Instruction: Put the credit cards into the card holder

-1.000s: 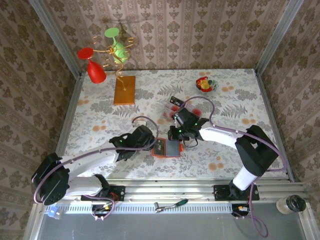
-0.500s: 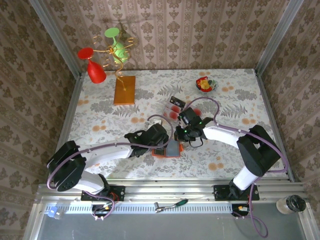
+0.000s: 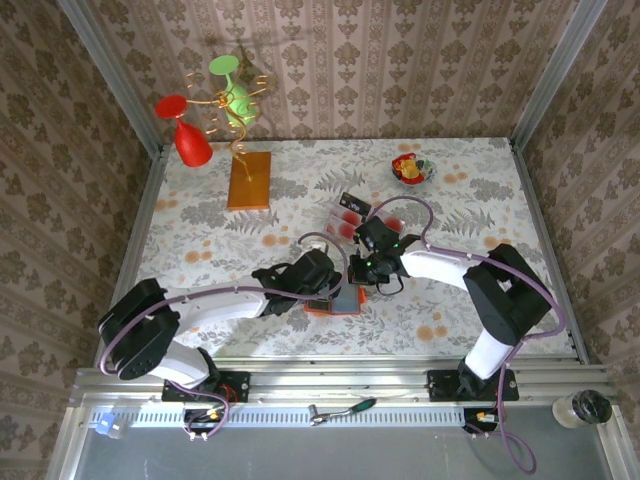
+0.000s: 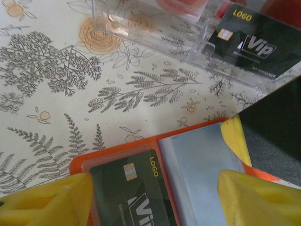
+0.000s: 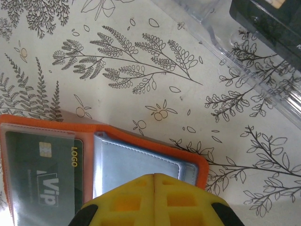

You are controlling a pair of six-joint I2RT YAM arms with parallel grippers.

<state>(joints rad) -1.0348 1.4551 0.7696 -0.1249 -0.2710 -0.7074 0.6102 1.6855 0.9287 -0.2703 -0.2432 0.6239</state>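
Observation:
The orange card holder (image 4: 117,155) lies open on the patterned table, its grey-blue inside (image 4: 197,169) facing up. A dark "Vip" credit card (image 4: 136,188) sits in its left clear pocket. My left gripper (image 4: 155,200) is open and straddles the holder, one yellow fingertip (image 4: 47,202) at each side. My right gripper (image 5: 154,200) is shut, with its tips over the holder's grey-blue right page (image 5: 136,165). More credit cards stay in the clear tray (image 3: 345,222) just beyond, one of them black (image 4: 256,42). In the top view both grippers meet over the holder (image 3: 335,300).
A clear plastic tray (image 5: 263,70) lies close behind the holder. Farther back stand an orange-brown wooden board (image 3: 249,180) with a wire stand carrying red and green glasses, and a small bowl (image 3: 412,170) at the back right. Patterned walls enclose the table.
My left gripper has swung right from beside the holder to over it. The right gripper has shifted slightly and stays shut on the holder's right side.

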